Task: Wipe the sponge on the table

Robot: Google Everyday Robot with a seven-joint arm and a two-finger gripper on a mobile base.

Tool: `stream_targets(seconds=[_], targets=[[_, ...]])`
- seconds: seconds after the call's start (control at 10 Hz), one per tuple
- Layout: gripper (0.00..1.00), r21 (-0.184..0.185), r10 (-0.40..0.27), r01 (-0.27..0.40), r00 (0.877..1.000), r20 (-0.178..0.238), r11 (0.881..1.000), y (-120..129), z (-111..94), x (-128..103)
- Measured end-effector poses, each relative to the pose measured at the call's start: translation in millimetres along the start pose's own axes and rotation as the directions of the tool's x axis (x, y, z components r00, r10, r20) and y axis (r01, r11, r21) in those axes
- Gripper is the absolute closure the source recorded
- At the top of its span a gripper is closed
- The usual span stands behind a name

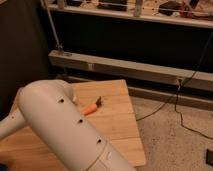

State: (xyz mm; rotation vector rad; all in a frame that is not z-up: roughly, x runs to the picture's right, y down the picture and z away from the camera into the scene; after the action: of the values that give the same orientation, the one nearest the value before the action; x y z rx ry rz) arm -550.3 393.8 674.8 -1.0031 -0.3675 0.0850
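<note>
Up close, arm (pixel 60 125) hides claw and sponge over table (pixel 118 121).

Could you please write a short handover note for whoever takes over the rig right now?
Gripper: not in view. Only the white arm shows, filling the lower left and covering much of the table.
Sponge: not visible. It may be hidden behind the arm, so find it before moving.
Also on the table: an orange carrot toy, lying near the middle just right of the arm.
Done: no wiping can be confirmed from this view.
Left: find the sponge, check what the gripper holds, then wipe the sponge across the table, keeping clear of the carrot toy.
</note>
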Motion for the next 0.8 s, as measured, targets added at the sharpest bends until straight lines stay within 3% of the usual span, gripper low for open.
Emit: stream_targets(seconds=[0.5,0.8], targets=[[0.63,-0.006,0.088,-0.088,0.996,-0.023,0.996,6,0,41],[0.63,0.034,0.158,-0.157,0.987,-0.040,0.987,-2,-17,81]])
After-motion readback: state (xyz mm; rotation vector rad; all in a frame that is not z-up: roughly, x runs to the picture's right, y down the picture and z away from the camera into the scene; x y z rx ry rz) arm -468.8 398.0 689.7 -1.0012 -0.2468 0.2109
